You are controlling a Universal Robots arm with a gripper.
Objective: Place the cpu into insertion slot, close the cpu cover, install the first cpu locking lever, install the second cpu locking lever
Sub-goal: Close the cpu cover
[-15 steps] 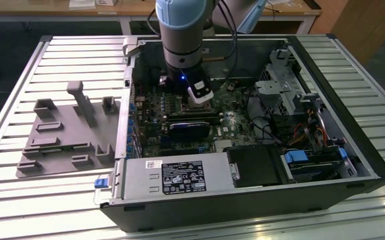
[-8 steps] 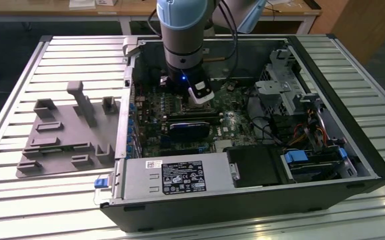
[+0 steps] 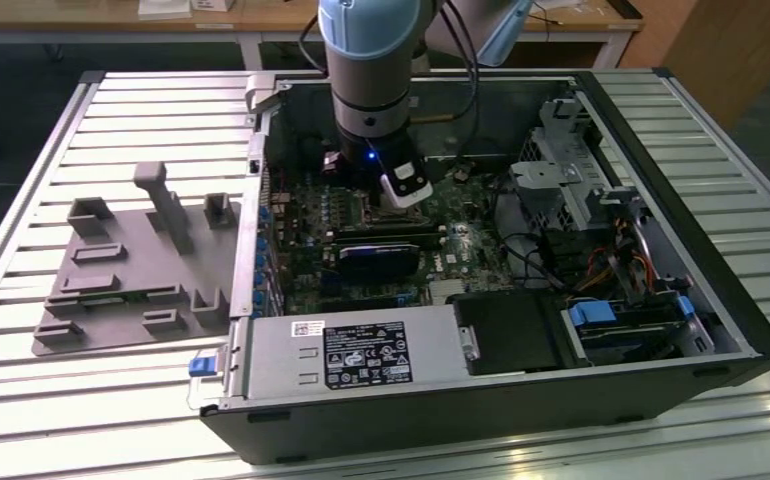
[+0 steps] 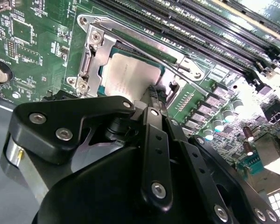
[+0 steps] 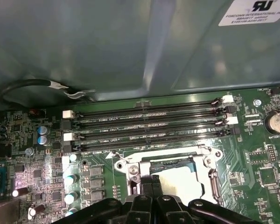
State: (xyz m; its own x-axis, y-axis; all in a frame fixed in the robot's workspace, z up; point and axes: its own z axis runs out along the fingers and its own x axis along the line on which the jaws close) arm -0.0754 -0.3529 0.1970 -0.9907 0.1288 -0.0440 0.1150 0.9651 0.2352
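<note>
Cpu (image 4: 130,77) sits in insertion slot (image 4: 90,58), gripper (image 4: 154,89) pinched narrow at its edge.

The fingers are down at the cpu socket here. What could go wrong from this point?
The fingers sit at the cpu edge; a slip could scrape its metal top. A locking lever lies slanted beside the cpu, seemingly unlatched, and might spring up. Capacitors stand close enough to get knocked.

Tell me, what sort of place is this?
Likely a robotics lab or test workshop: a robot arm reaches into an open computer case lying on a slatted metal table, a grey fixture sits beside it, and desks stand behind.
</note>
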